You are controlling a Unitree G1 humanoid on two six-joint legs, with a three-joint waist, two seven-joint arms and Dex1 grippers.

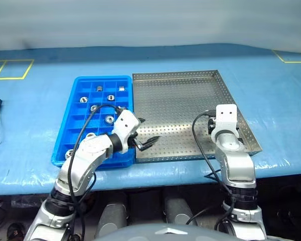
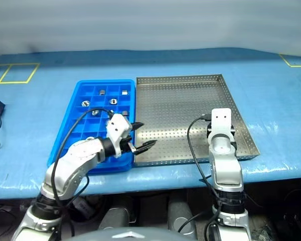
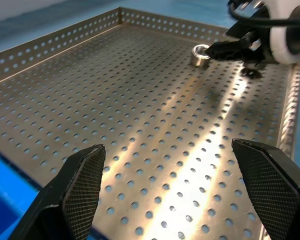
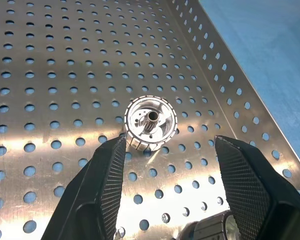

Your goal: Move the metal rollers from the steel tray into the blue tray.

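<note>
Metal roller [image 4: 151,123] before parted right jaws

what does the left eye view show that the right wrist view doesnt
Left eye view alone: the blue tray with metal rollers in its compartments, and the left tool open over the steel tray's near left corner. Right wrist view alone: a roller on end, just ahead of the open right tool. Both: the perforated steel tray.
</note>
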